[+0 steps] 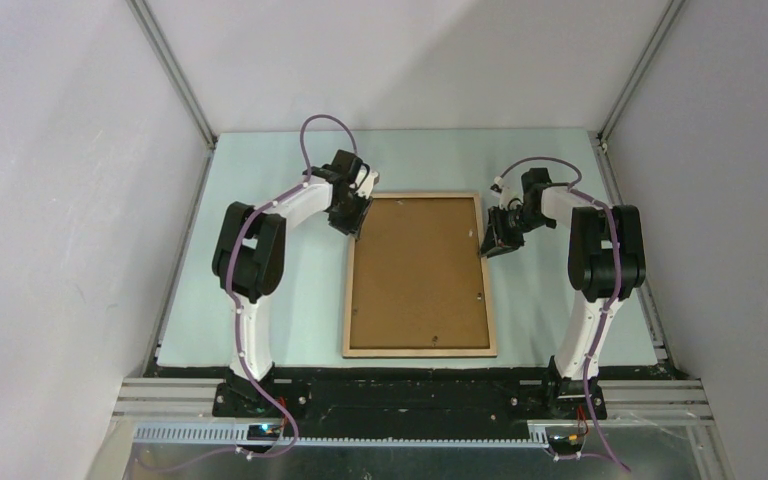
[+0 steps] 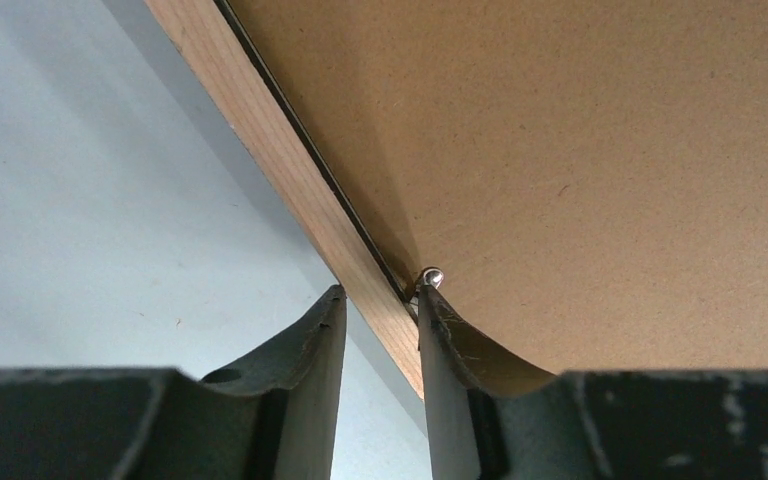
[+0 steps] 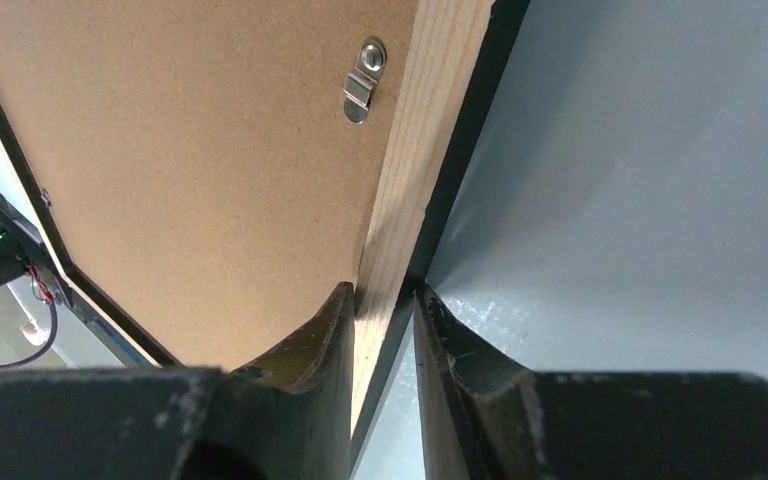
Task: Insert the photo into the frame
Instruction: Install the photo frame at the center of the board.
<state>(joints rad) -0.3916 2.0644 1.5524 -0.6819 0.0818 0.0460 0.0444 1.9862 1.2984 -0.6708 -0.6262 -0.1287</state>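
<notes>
While your right gripper (image 3: 384, 292) nips the right rail of the frame (image 1: 419, 350), back-up on the table (image 1: 290, 300), the left gripper (image 2: 381, 295) straddles the left rail, grip unclear; turn the clip (image 2: 430, 277) slowly. Photo is hidden.

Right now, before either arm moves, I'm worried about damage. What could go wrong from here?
1. The right tool grips only a thin side rail of the frame; lifting there could twist or drop it.
2. The left tool straddles the opposite rail beside a small metal tab; a slip might bend it or gouge the backing board.
</notes>
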